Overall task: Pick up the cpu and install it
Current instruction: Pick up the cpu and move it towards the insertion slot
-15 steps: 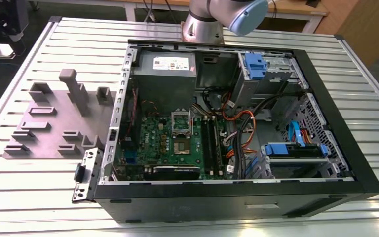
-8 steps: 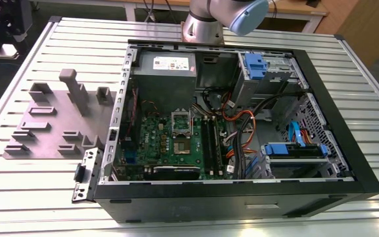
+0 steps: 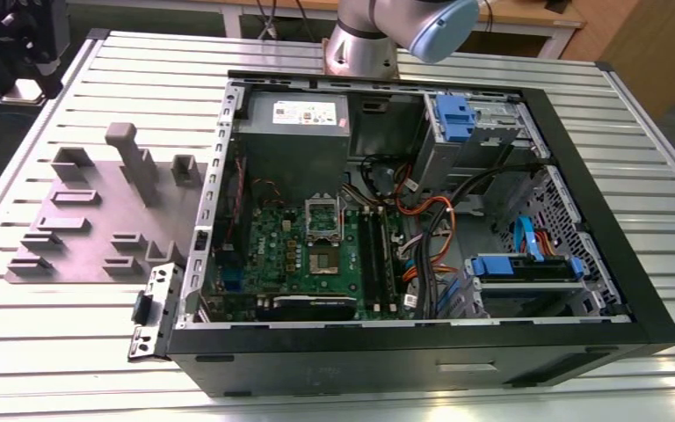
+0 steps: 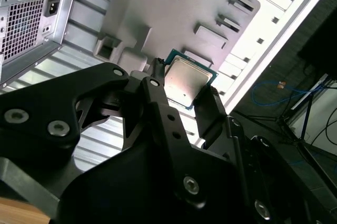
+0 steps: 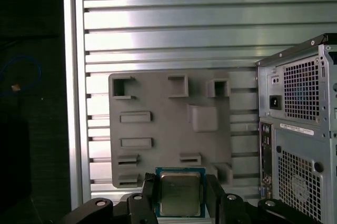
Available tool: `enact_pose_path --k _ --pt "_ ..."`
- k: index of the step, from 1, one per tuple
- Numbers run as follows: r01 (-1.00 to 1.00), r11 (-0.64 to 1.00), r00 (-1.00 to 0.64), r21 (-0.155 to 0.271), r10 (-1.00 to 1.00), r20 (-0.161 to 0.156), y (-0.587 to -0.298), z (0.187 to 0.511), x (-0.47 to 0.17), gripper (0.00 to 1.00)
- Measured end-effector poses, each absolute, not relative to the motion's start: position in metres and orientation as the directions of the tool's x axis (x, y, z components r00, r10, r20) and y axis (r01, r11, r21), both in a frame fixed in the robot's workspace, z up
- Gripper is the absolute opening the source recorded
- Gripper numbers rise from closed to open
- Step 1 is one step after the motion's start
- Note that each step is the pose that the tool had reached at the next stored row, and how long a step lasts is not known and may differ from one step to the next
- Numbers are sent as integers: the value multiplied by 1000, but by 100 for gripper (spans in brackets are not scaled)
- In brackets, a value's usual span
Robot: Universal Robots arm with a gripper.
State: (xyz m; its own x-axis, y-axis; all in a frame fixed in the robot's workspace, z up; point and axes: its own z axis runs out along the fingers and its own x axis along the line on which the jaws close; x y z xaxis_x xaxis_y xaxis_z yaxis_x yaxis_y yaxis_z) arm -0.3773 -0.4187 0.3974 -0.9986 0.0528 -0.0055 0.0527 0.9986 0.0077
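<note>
The cpu (image 5: 180, 192) is a small square chip with a silvery-grey top and a green edge, and it sits between my two black fingers (image 5: 149, 191). My gripper (image 5: 180, 199) is shut on the cpu (image 4: 187, 79) and holds it in the air above the grey tray (image 5: 168, 124), as both wrist views show. In the exterior view the green motherboard (image 3: 296, 264) lies inside the open computer case (image 3: 572, 132). Its socket (image 3: 322, 257) is bare, with the silver frame (image 3: 322, 214) swung open. The arm (image 3: 396, 31) stands beyond the case.
The grey plastic tray (image 3: 91, 220) with raised blocks lies on the slatted metal table (image 3: 32, 352), on the exterior view's left of the case. Inside the case are a power supply (image 3: 296, 123), cables (image 3: 431, 229) and blue drive brackets (image 3: 526, 264).
</note>
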Motion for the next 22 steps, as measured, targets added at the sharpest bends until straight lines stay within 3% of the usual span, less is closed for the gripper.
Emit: enact_pose_path --k 22 --pt "53 999 -999 6 53 -6 -419 397 -355 47"
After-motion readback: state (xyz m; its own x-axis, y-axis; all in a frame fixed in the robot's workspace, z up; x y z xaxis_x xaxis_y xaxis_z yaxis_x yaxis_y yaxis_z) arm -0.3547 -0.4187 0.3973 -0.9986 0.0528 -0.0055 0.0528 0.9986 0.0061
